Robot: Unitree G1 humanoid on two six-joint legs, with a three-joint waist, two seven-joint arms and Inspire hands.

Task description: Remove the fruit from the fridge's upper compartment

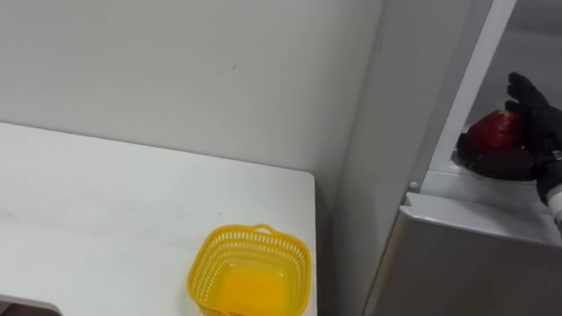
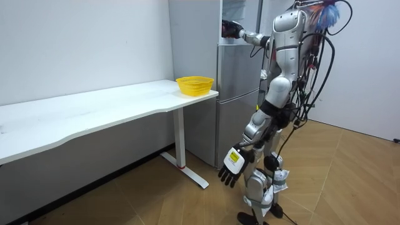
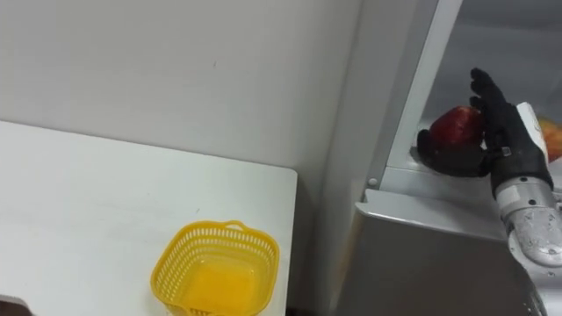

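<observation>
Apple (image 3: 455, 127) sits in the fridge's (image 3: 421, 254) open top compartment, at two o'clock from the basket (image 3: 167, 268). The right hand (image 3: 499, 132) is cupped open around it, thumb beneath. The left hand (image 2: 231, 167) hangs relaxed at the thigh.

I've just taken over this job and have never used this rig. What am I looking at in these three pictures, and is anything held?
This is a two-legged humanoid robot with two five-fingered hands. Two pictures come from the two eyes of its head camera, looking down. The third comes from a camera standing in the room. The robot stands at the fridge. Its right hand reaches into the open upper compartment, with the thumb curled under a red apple and the fingers behind it. Its left hand hangs open at its side. On the white table beside the fridge, an empty yellow basket stands near the corner.
</observation>
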